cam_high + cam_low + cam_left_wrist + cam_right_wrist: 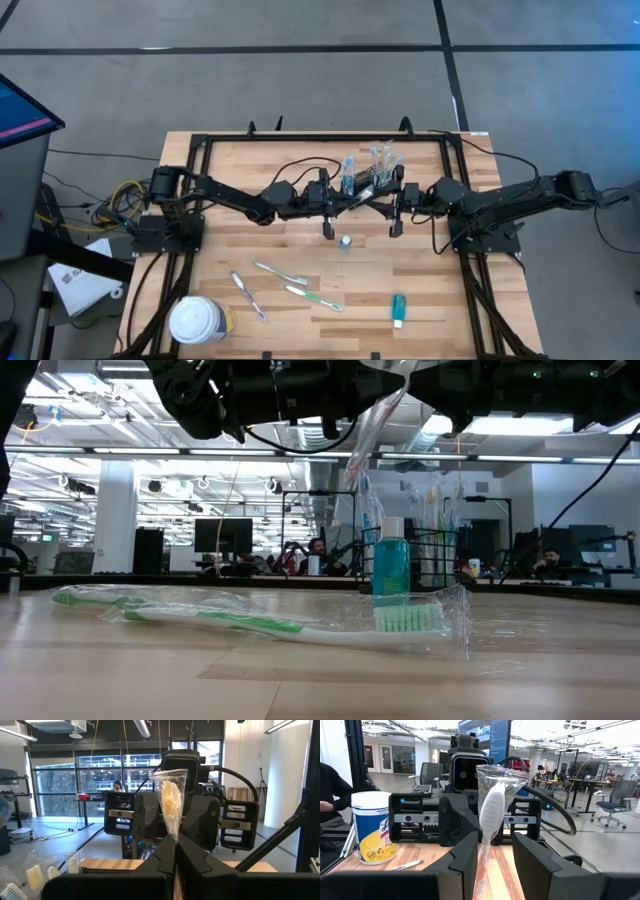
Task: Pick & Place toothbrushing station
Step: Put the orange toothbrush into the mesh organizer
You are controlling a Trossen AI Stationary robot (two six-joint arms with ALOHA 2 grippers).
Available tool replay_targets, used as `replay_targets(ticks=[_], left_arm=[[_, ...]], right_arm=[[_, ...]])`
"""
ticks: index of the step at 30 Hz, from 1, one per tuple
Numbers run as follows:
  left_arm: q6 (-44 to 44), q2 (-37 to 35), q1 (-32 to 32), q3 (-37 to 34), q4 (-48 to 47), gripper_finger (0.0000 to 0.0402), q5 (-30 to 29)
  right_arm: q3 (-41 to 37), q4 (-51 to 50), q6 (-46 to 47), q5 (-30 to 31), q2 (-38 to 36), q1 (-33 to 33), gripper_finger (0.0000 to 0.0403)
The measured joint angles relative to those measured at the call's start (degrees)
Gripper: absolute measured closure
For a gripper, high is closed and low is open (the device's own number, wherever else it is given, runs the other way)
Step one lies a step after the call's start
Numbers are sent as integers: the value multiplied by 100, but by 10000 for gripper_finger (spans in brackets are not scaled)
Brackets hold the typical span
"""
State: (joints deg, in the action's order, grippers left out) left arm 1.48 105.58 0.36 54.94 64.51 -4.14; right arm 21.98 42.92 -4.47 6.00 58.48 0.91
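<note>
Above the table's middle my two grippers face each other. My left gripper (175,854) (350,200) is shut on a toothbrush in a clear wrapper (170,802). My right gripper (495,852) (376,195) is open, with the same brush (491,812) standing between its fingers. The black wire caddy (368,172) (437,555) stands just behind them on the table with several brushes upright in it. Three wrapped toothbrushes (281,271) (313,296) (248,296) lie flat near the front, along with a teal tube (398,308). My left gripper pinches the wrapped toothbrush just below its head (173,834) between its two shut fingers, which come in about level from the table's left. The brush stands tilted with its head up. Its wrapped lower part (382,425) slants down below the arms, clear of the table. My right gripper's fingers stand on either side of the brush; whether they touch the wrapper (482,851) I cannot tell.
A small teal bottle (345,241) (390,558) stands upright under the grippers. A white-lidded round tub (197,320) (372,827) sits at the front left corner. A black frame (300,137) runs round the table's edges.
</note>
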Motion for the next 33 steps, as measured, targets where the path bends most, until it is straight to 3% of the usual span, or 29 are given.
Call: replay_targets(ticks=[13,20,25,33], left_arm=[[120,118,2,118,105,401,-4],[127,131,0,118,95,401,-7],[127,131,0,118,104,401,-1],[127,131,-4,120,116,402,4]], right_arm=[[0,-4,0,0,2,0,294],[0,20,0,0,2,0,333],[0,65,45,-38,2,59,391],[-2,111,-7,-151,2,129,400]])
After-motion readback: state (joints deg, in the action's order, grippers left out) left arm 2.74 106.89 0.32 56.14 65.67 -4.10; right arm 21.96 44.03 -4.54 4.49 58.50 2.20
